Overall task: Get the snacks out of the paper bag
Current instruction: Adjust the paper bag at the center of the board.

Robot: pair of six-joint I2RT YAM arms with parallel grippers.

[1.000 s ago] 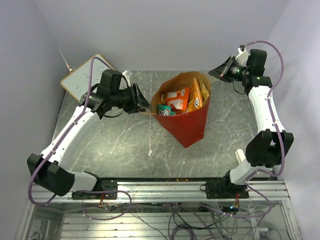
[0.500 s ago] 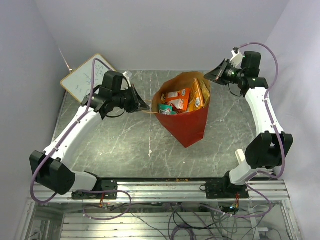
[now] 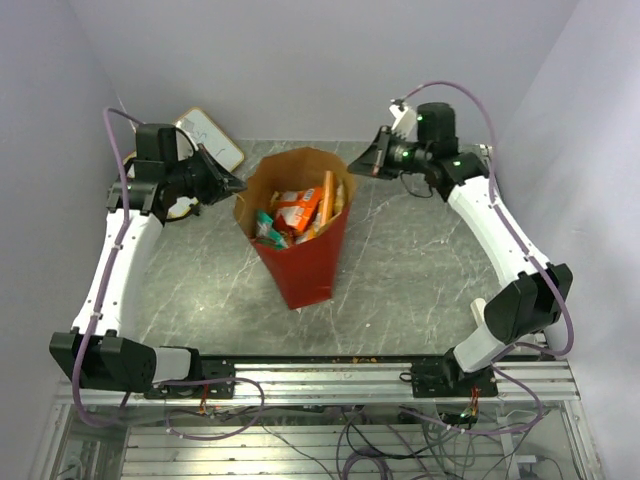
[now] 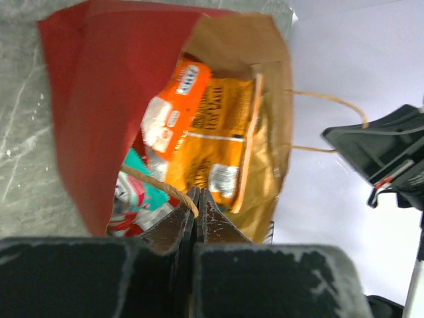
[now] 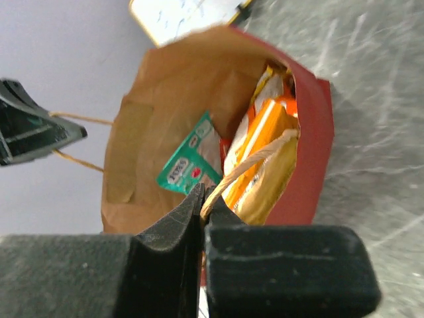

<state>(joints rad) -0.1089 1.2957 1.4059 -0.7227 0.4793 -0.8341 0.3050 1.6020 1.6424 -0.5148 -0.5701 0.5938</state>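
The paper bag (image 3: 300, 270) stands on the table, red outside and brown inside, its mouth open upward. Several snacks (image 3: 298, 208) sit inside: an orange packet (image 4: 179, 99), a tan packet (image 4: 212, 152) and a teal packet (image 5: 189, 162). My left gripper (image 3: 235, 185) is at the bag's left rim, shut on a tan loop handle (image 4: 159, 185). My right gripper (image 3: 370, 165) is at the right rim, shut on the other handle (image 5: 252, 162). Both handles are pulled taut outward. The lower snacks are hidden in the bag.
A white whiteboard (image 3: 215, 140) leans at the back left, just behind my left arm. Grey walls close in on the left, back and right. The metal rail with the arm bases (image 3: 330, 375) runs along the near edge.
The bag has shifted left across the table with my left gripper. My right gripper was already shut on the handle at the bag's right rim and has moved left with the bag.
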